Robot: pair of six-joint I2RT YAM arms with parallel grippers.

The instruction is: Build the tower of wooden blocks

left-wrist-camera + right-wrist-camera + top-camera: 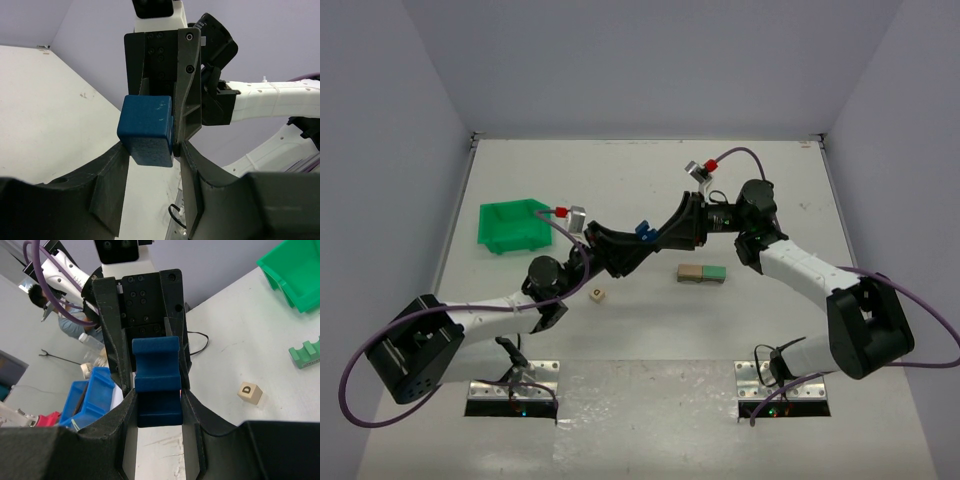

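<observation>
A blue notched block [642,231] hangs in the air over the middle of the table, caught between both grippers, which meet tip to tip. My right gripper [157,392] is shut on its near half [157,380]. In the left wrist view my left gripper [151,147] has its fingertips closed against the other end of the blue block [146,130]. From above, the left gripper [632,242] comes in from the left and the right gripper [656,236] from the right. The wood block tower [702,272] is a low pair on the table, a tan bar with a green block [306,354] beside it.
A green plastic bin [515,225] stands at the left of the table, also seen far right in the right wrist view [292,270]. A small lettered cube [597,295] lies near the left arm, its D face showing [249,392]. Blue bins [92,395] sit off the table.
</observation>
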